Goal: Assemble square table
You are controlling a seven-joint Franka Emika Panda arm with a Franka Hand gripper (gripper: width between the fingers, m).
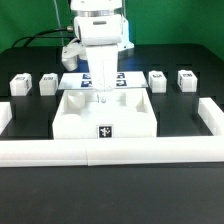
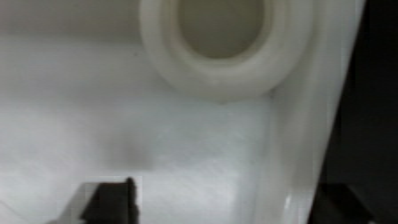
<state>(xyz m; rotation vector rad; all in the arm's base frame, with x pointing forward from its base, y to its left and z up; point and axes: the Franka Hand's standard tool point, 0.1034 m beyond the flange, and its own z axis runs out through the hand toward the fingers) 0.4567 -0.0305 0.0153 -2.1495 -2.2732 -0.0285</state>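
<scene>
In the exterior view the hand is down at the far edge of the square tabletop. The tabletop lies flat on the black table inside the white border rails (four legs stand behind, two to each side).

In the wrist view a round corner socket looms close and two dark fingertips show. I cannot tell whether the hand grips the slab.

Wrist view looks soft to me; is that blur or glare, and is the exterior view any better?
Wrist view: blurred all over, the round socket and the tabletop have soft edges; no glare. Exterior view: sharper and evenly lit, though the white tabletop's faces wash together under the gripper.
</scene>
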